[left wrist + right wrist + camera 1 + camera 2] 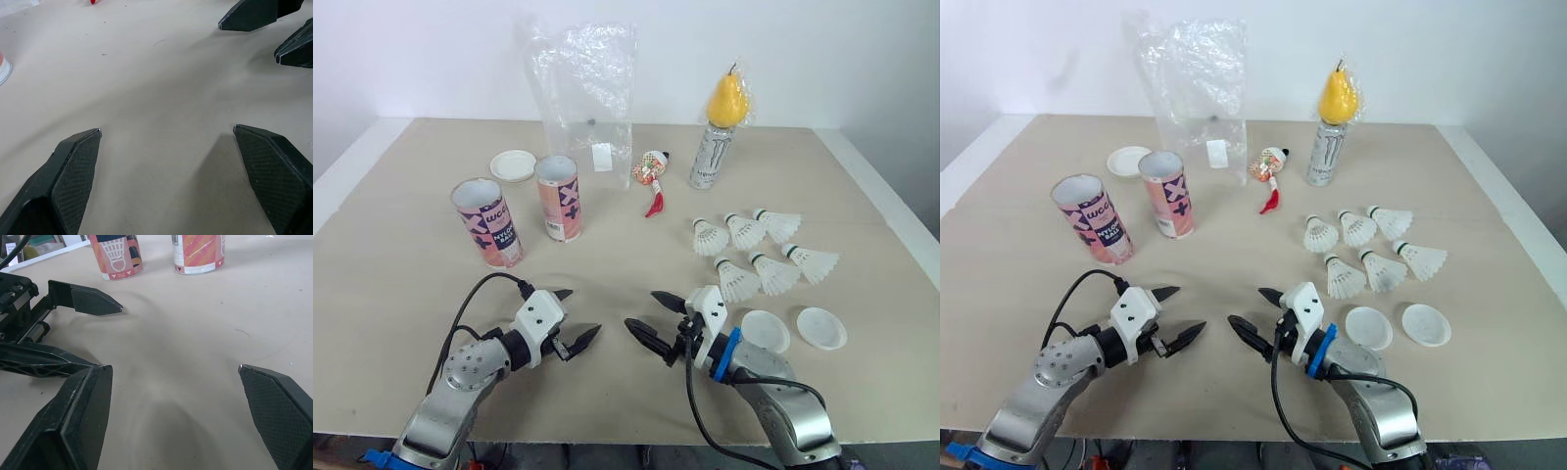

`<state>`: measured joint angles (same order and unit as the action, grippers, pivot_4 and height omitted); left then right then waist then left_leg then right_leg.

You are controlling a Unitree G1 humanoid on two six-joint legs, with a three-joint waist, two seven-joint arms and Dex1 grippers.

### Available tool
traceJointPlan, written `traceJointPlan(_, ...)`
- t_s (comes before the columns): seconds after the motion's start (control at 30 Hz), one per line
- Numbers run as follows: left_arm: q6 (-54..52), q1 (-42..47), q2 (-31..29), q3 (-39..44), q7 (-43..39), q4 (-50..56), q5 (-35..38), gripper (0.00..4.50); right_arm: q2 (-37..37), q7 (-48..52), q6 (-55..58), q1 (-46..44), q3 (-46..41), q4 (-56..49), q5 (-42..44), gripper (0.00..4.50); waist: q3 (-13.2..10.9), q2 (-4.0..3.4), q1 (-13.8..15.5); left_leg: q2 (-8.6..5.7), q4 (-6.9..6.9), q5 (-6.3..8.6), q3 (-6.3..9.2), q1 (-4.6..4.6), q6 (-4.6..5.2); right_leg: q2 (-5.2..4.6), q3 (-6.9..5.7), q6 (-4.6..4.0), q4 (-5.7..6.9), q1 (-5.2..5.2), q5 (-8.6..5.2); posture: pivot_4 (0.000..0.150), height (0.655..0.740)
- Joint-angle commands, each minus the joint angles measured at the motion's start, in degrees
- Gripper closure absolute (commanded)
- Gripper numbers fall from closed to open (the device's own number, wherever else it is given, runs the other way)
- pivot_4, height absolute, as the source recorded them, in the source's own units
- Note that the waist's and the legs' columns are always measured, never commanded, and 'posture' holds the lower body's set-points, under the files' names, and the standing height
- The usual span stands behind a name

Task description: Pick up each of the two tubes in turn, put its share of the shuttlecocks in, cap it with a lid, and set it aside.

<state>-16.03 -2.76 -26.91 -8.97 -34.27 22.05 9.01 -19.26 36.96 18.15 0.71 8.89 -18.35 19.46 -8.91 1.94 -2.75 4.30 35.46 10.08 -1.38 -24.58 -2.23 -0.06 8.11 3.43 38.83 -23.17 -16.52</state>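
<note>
The two tubes are standing upright and uncapped on the desk, beyond the left pincer (584,311) and well apart from it: the nearer tube (489,222) off to the left of its fingers, the farther tube (558,198) just beside the first, a little further off and towards the right pincer (640,308). Both are showing open round mouths; what is lying inside them cannot be told. They are cardboard-looking cylinders wearing pink, orange and white print with dark lettering. Six shuttlecocks (740,280) are lying loose in a cluster beyond the right pincer and out to its right, white skirts fanning from small rounded heads. Two flat white round lids (766,331) are resting side by side to the right of the right pincer, close by its arm, and a third lid (514,164) is sitting behind the tubes, far ahead of the left pincer. Both pincers are hovering low over the pale, matte desk (401,284), tips facing each other, each spreading wide and holding nothing. Far beyond them a crinkled clear plastic bag (585,98) is standing up, with a silver can (712,157) carrying a yellow pear-shaped object (727,98).
</note>
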Motion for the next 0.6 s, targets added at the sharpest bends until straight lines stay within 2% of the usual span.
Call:
traceJointPlan(0.03,0.8,-0.6,-0.4,0.3,-0.9,0.4,0.2,0.00,0.0,0.2,-0.5,-0.7,-0.2,-2.6,0.6,0.09,0.0,0.00,0.0,0.00,0.00,0.00,0.00,0.00,0.00,0.00,0.00,0.00,0.00,0.00,0.00,0.150,0.7400)
traceJointPlan(0.6,4.9,-0.8,-0.2,0.9,-2.7,-1.7,1.1,0.00,-0.2,0.2,-0.7,-0.8,-0.2,-2.8,0.4,0.09,0.0,0.00,0.0,0.00,0.00,0.00,0.00,-0.02,0.00,0.00,0.00,0.00,0.00,-0.01,0.00,0.150,0.7400)
